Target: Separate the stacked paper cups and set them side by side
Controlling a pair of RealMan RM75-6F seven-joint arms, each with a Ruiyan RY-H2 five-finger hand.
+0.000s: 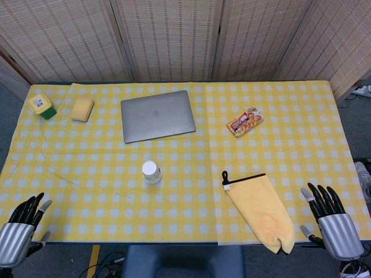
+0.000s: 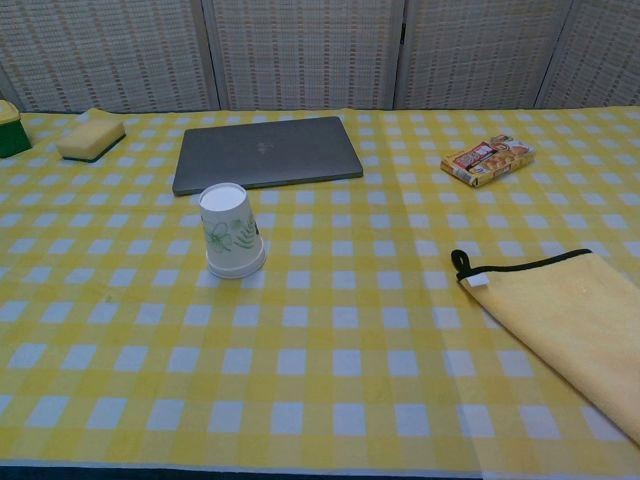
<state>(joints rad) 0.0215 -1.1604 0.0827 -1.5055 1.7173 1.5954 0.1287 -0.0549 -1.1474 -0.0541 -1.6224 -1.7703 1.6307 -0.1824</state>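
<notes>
The stacked paper cups (image 1: 152, 172) stand upside down near the middle of the yellow checked table; they are white with a green leaf print (image 2: 231, 232). My left hand (image 1: 22, 223) hovers at the table's near left corner, fingers apart and holding nothing, far from the cups. At the near right corner my right hand (image 1: 330, 219) is likewise open with its fingers spread. Neither hand shows in the chest view.
A closed grey laptop (image 1: 157, 115) lies behind the cups. A yellow cloth (image 1: 261, 211) lies at the near right, a snack packet (image 1: 245, 121) at the back right. A yellow sponge (image 1: 82, 108) and a green-and-yellow box (image 1: 42, 105) sit at the back left.
</notes>
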